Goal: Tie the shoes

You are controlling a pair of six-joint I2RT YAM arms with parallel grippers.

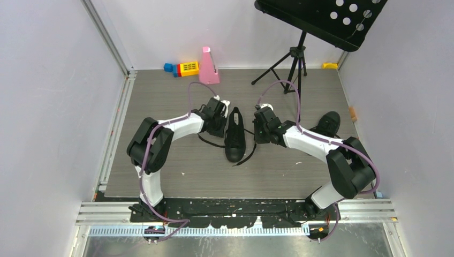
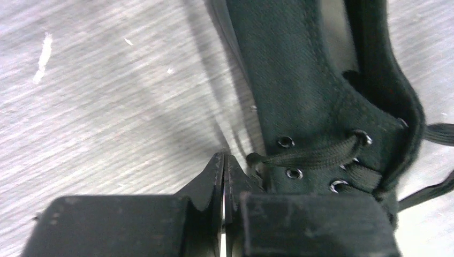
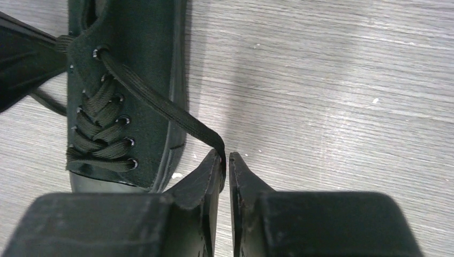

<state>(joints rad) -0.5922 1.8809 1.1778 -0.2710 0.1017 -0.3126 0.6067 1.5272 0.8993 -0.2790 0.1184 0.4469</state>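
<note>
One shoe (image 1: 234, 136), toe toward arms, left pincer (image 2: 224, 160) pressed together, right pincer (image 3: 225, 158) pinching lace (image 3: 160, 107).

Left tool (image 2: 225, 157) and right tool (image 3: 225, 157) face inward, jaws nearly closed.

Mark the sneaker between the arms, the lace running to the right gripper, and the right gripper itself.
sneaker (image 1: 234, 138): top view, laced middle of the upper.
lace (image 3: 160, 104): right wrist view, mid-span between top eyelet and fingertips.
right gripper (image 3: 226, 160): right wrist view, midway between its fingertips.
</note>
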